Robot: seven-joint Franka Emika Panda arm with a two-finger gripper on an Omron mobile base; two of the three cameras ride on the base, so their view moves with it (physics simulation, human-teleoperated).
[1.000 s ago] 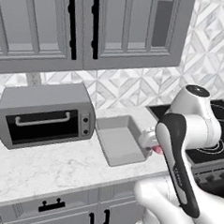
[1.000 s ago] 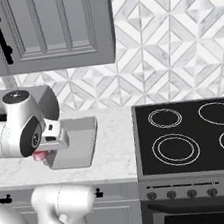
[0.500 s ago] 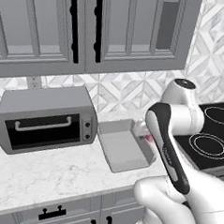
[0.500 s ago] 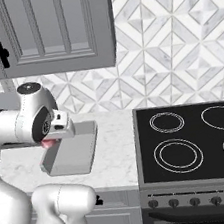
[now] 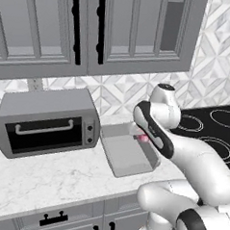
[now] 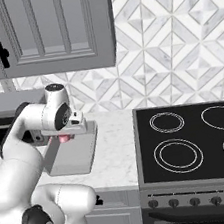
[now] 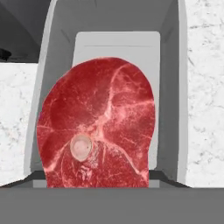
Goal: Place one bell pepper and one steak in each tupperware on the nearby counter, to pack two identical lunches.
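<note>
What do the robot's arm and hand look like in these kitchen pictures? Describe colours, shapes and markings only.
The arm is glossy white, built of thick rounded tube-like links. Dark, almost black bands mark its joints, one curving along the link near the wrist. A round white cap with a dark disc tops the wrist joint. The hand is a boxy white block. No cables or lettering are visible.

We watched the table (image 5: 45,180) and grey tupperware (image 5: 129,154) from behind, left and right, while our hand camera looked closely down into that tupperware (image 7: 173,87).
</note>
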